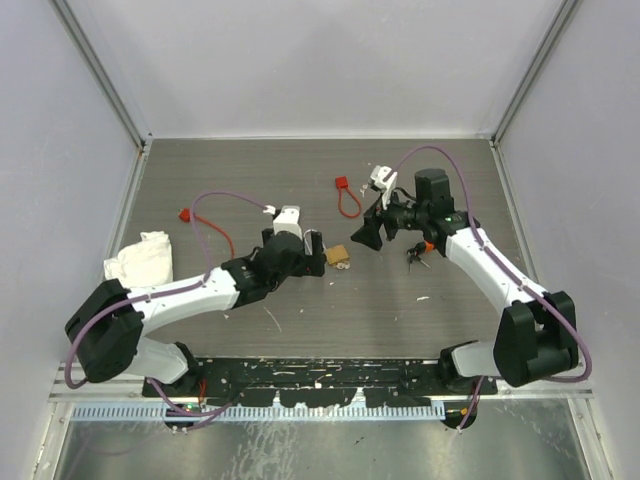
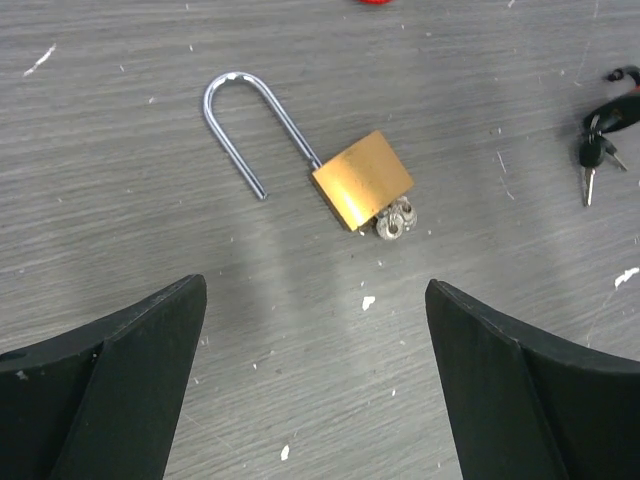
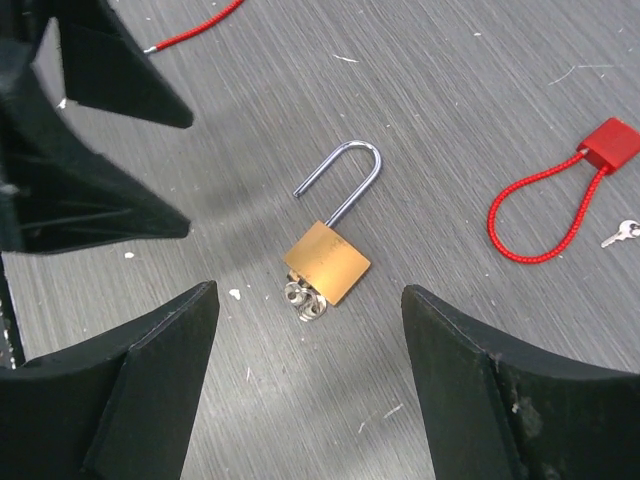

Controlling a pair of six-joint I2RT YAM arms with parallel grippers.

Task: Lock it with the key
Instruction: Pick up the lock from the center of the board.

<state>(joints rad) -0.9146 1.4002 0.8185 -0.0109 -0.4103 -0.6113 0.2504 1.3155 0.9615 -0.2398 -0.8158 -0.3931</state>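
Padlock (image 2: 362, 180) lies open; left gripper (image 2: 315, 295) and right gripper (image 3: 308, 315) hover over it, released and empty. Next move likely: grasp the padlock.

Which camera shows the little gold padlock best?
The left wrist view: the small brass padlock with an open silver shackle lies biggest and unblocked there. The right wrist view shows the padlock whole too, but smaller. The top view shows it only as a tiny tan speck.

Bright, even light from above washes the grey worktop (image 1: 300, 180). Soft, faint shadows fall beside the padlock (image 2: 362, 180), its steel shackle glinting. All three views are sharp.
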